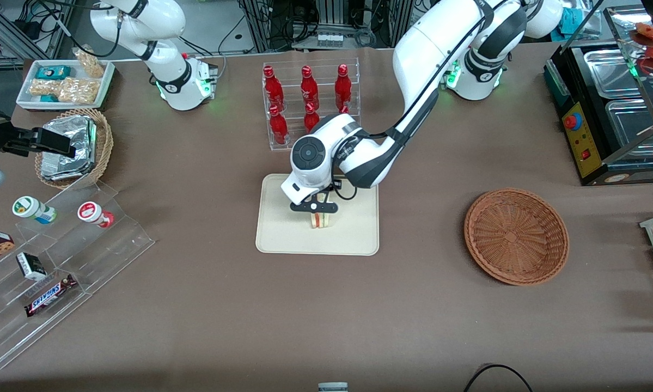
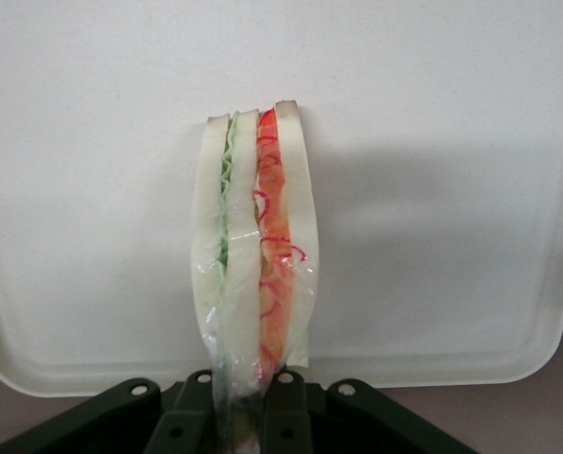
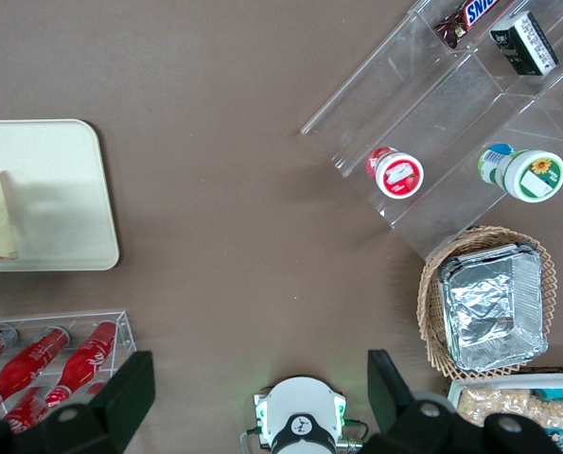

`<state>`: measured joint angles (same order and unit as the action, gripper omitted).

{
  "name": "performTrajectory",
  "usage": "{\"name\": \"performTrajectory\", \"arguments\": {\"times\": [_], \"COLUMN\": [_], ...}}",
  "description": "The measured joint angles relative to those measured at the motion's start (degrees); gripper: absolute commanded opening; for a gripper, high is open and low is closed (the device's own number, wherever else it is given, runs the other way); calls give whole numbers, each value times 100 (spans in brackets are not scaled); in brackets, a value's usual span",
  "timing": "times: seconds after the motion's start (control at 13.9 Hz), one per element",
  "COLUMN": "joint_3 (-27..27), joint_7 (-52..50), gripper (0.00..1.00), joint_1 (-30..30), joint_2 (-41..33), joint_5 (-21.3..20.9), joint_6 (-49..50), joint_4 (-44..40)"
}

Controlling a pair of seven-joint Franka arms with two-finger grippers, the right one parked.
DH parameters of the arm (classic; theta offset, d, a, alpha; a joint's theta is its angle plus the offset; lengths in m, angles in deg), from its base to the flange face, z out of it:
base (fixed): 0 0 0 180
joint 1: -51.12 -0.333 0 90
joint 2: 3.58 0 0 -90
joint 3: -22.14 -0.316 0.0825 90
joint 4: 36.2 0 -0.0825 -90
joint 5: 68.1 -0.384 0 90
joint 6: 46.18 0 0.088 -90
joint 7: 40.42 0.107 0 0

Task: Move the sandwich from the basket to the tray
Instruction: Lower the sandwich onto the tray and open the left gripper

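The gripper (image 1: pixel 314 208) hides the sandwich's (image 1: pixel 320 220) top, and its jaws are cut off in the wrist view. The working arm covers part of the tray (image 1: pixel 282 239).

High front overview, close downward wrist views, sharing the tray (image 1: pixel 282 239).

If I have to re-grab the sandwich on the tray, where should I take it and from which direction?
From above, as the end effector holds it now: fingers shut on the narrow top of the sandwich, pressing the two bread faces. It stands on edge on the tray, layers vertical, so the flat sides probably suit the pads best; squeezing crust to point would likely let it slip.
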<state>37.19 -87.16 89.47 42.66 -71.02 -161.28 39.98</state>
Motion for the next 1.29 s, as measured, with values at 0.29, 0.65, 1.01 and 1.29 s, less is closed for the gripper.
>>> {"name": "performTrajectory", "arguments": {"times": [0.29, 0.65, 1.01, 1.29], "joint_3": [-1, -13, -77, -235], "joint_7": [0, 7, 7, 7], "gripper": [70, 100, 100, 100], "joint_1": [29, 29, 10, -342], "joint_2": [42, 42, -36, -613], "joint_5": [-156, -178, -188, -195], "joint_6": [-43, -54, 79, 804], "joint_4": [0, -5, -108, -200]}}
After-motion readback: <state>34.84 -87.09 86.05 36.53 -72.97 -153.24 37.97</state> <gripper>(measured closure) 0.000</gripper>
